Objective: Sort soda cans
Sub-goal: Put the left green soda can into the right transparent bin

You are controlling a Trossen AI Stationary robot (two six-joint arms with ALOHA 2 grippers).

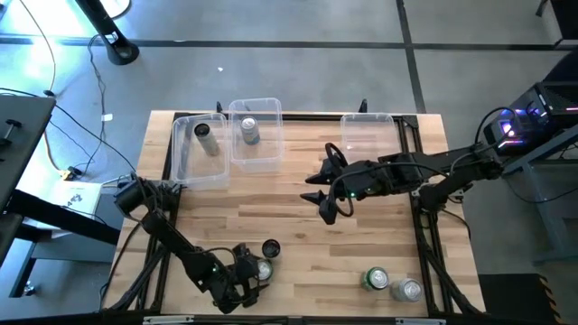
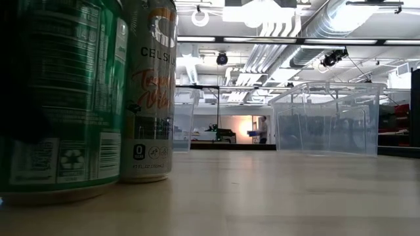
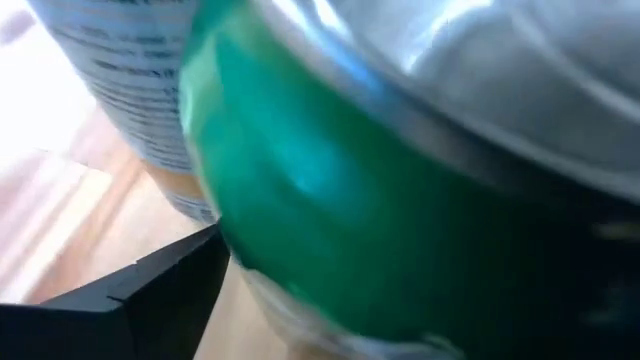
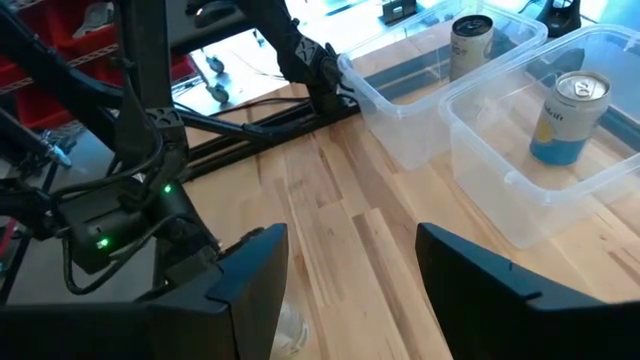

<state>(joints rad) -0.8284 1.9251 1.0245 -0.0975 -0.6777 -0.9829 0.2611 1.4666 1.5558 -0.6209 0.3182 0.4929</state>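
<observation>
My left gripper (image 1: 253, 272) is at the table's near edge, left of centre, closing on a green soda can (image 1: 265, 269) that fills the left wrist view (image 3: 380, 200). A black can (image 1: 271, 247) stands just beyond it. A second green can (image 1: 377, 278) and a silver can (image 1: 408, 290) stand on their bases near the right near corner. One black can (image 1: 202, 131) and one silver can (image 1: 250, 129) stand in two clear bins. My right gripper (image 1: 323, 192) hovers open over the table's middle (image 4: 350, 270), touching nothing. My left gripper has the green can's side wall (image 3: 235, 240) between its two fingers, coming tilted from the table's left. One finger (image 3: 150, 290) shows against the wall; the can itself hides the other. The can's base is on the table.
Three clear bins sit along the far edge: left (image 1: 185, 158), middle (image 1: 271, 158) and right (image 1: 370, 135), the right one without cans. Bare wood lies between the bins and the near cans. A second can's printed wall (image 3: 130, 90) rises close behind the green one.
</observation>
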